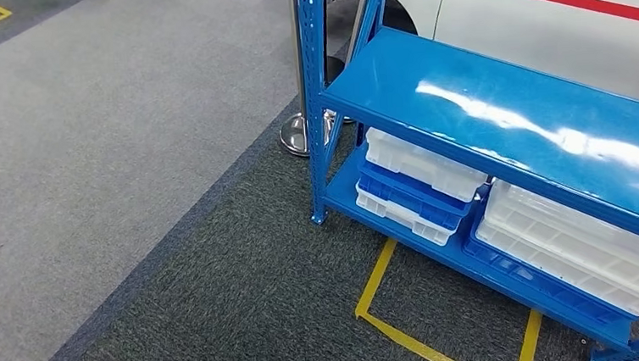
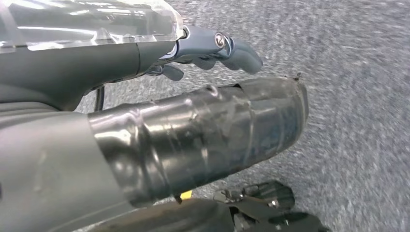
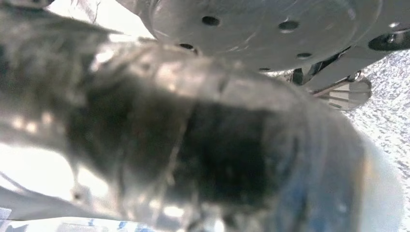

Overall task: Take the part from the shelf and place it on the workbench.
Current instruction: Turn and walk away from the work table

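The blue metal shelf (image 1: 499,117) stands to my front right, and its glossy middle board is bare where I see it. On its bottom board lie stacked white and blue trays (image 1: 418,182) and a larger white tray (image 1: 584,247). I cannot pick out the part. In the left wrist view my left hand (image 2: 208,96) hangs over grey carpet, with its tape-wrapped thumb (image 2: 203,135) apart from the grey fingers (image 2: 217,46) and nothing between them. In the right wrist view my right hand (image 3: 203,145) is a dark blur very close to the lens, and its fingers cannot be made out.
A chrome post base (image 1: 300,135) stands by the shelf's left leg. Yellow floor tape (image 1: 385,312) marks a box in front of the shelf. A white vehicle with a red stripe (image 1: 542,3) is behind it. Grey carpet (image 1: 111,161) spreads out to the left.
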You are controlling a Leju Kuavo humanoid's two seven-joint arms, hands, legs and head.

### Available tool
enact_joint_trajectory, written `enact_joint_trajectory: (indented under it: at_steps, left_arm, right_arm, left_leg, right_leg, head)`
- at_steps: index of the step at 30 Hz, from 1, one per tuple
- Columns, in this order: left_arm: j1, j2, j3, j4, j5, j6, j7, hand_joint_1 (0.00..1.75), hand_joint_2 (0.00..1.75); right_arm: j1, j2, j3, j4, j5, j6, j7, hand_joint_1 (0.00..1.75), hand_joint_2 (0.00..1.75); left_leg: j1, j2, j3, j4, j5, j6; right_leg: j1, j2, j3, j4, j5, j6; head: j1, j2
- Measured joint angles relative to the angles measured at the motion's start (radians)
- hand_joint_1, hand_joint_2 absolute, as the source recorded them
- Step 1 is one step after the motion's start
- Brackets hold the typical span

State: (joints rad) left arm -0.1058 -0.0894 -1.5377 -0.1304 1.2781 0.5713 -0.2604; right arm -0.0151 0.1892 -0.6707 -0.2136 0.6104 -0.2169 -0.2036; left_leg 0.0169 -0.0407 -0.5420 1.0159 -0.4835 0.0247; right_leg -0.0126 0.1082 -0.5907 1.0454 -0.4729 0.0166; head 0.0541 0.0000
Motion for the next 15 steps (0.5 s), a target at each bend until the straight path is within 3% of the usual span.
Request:
enact_joint_trajectory:
  at_steps: [1, 3, 5, 6, 7, 8, 10, 12, 14, 15]
  left_arm:
    - [0.0, 0.0, 0.0, 0.0, 0.0, 0.0, 0.0, 0.0, 0.0]
    - [0.002, -0.001, 0.0, 0.0, 0.001, 0.0, 0.0, 0.0, 0.0]
    - [0.006, -0.001, 0.0, 0.0, 0.003, 0.0, 0.0, 0.0, 0.0]
    - [0.006, -0.001, 0.0, 0.0, 0.004, 0.0, 0.0, 0.0, 0.0]
    - [0.006, -0.001, 0.0, 0.0, 0.005, -0.001, 0.0, 0.0, 0.0]
    - [0.005, -0.001, 0.0, 0.0, 0.005, -0.001, 0.0, 0.0, 0.0]
    - [0.004, -0.001, 0.0, 0.0, 0.005, -0.002, 0.0, 0.0, 0.0]
    - [0.003, -0.001, 0.0, 0.0, 0.004, -0.002, 0.0, 0.0, 0.0]
    - [-0.001, -0.001, 0.0, 0.0, 0.004, -0.002, 0.0, 0.0, 0.0]
    - [-0.002, -0.001, 0.0, 0.0, 0.005, -0.002, 0.0, 0.0, 0.0]
  right_arm:
    - [0.0, 0.0, 0.0, 0.0, 0.0, 0.0, 0.0, 0.0, 0.0]
    - [-0.002, 0.0, -0.001, 0.0, 0.0, -0.001, 0.001, 0.0, 0.0]
    - [-0.004, 0.0, -0.001, 0.0, 0.001, -0.001, 0.002, 0.0, 0.0]
    - [-0.003, 0.0, -0.002, 0.0, 0.001, -0.001, 0.002, 0.0, 0.0]
    - [-0.003, -0.001, -0.002, 0.0, 0.001, -0.001, 0.002, 0.0, 0.0]
    - [-0.002, -0.001, -0.003, 0.0, 0.001, -0.001, 0.003, 0.0, 0.0]
    - [-0.002, -0.001, -0.003, 0.0, 0.002, -0.002, 0.003, 0.0, 0.0]
    - [-0.003, -0.001, -0.004, 0.0, 0.003, -0.002, 0.003, 0.0, 0.0]
    - [-0.001, -0.001, -0.005, 0.0, 0.003, -0.001, 0.003, 0.0, 0.0]
    - [0.0, -0.001, -0.005, 0.0, 0.004, -0.001, 0.004, 0.0, 0.0]
  left_leg:
    - [0.002, 0.012, 0.002, -0.006, 0.004, 0.007]
    - [0.001, 0.04, 0.003, -0.011, 0.006, 0.016]
    - [0.0, 0.07, 0.003, -0.01, 0.003, 0.018]
    - [0.0, 0.084, 0.004, -0.01, 0.001, 0.018]
    - [0.0, 0.096, 0.007, -0.009, -0.002, 0.016]
    - [0.0, 0.108, 0.01, -0.009, -0.005, 0.013]
    - [-0.004, 0.128, 0.018, -0.006, -0.014, 0.002]
    - [-0.009, 0.145, 0.025, -0.004, -0.021, -0.01]
    - [-0.009, 0.156, 0.033, -0.006, -0.026, -0.021]
    - [-0.007, 0.144, 0.034, 0.0, -0.034, -0.027]
  right_leg:
    - [0.001, -0.027, -0.012, 0.025, -0.017, 0.004]
    - [0.001, -0.084, -0.063, 0.13, -0.078, 0.012]
    - [-0.003, -0.097, -0.117, 0.239, -0.121, 0.02]
    - [-0.006, -0.1, -0.123, 0.254, -0.116, 0.023]
    - [-0.008, -0.104, -0.109, 0.229, -0.093, 0.024]
    - [-0.009, -0.114, -0.076, 0.17, -0.059, 0.024]
    - [-0.004, -0.157, -0.009, 0.042, -0.011, 0.015]
    - [0.006, -0.177, 0.014, -0.007, -0.005, 0.0]
    - [0.006, -0.157, 0.014, -0.01, -0.004, -0.014]
    - [0.004, -0.147, 0.016, -0.014, -0.002, -0.021]
  head:
    - [0.001, 0.0]
    - [0.002, 0.0]
    - [0.002, 0.0]
    - [0.002, 0.0]
    - [0.002, 0.0]
    - [0.002, 0.0]
    - [0.002, 0.0]
    - [0.001, 0.0]
    - [0.0, 0.0]
    - [0.0, 0.0]
